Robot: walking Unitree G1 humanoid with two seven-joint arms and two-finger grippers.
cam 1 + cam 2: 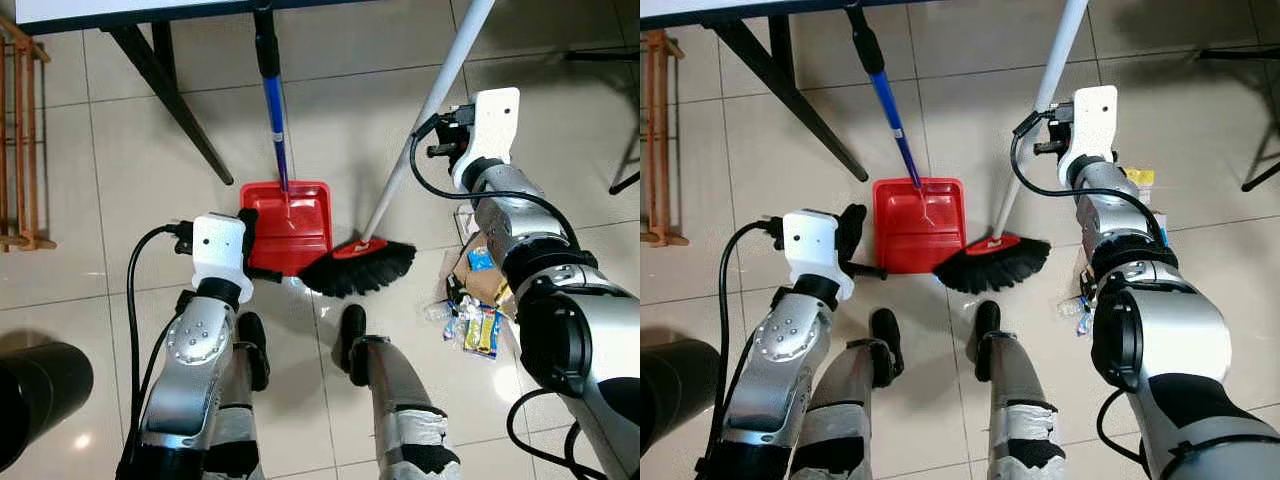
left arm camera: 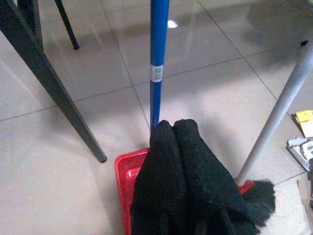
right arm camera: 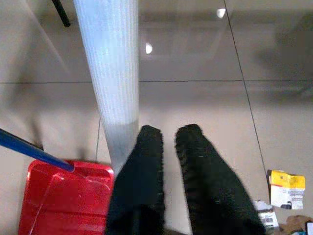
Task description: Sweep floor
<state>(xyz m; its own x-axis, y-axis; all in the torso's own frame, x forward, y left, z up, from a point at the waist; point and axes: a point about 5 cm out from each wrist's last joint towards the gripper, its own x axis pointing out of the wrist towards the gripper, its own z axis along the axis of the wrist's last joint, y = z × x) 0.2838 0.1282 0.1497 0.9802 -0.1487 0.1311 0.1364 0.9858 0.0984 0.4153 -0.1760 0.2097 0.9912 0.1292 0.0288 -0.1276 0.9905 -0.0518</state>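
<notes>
Pale glossy tile floor (image 1: 330,120) under a black-legged table (image 1: 165,70).

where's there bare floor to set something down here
Bare tiles lie between the table leg and the dustpan, and beyond the broom toward the far right. It is crowded by the litter beside the right arm.

Black-bristled broom (image 1: 358,268) touching red dustpan (image 1: 288,226)

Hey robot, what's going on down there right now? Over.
Left gripper shut, beside red dustpan. Right gripper slightly open at the broom pole. Litter still on floor by right leg.
</notes>
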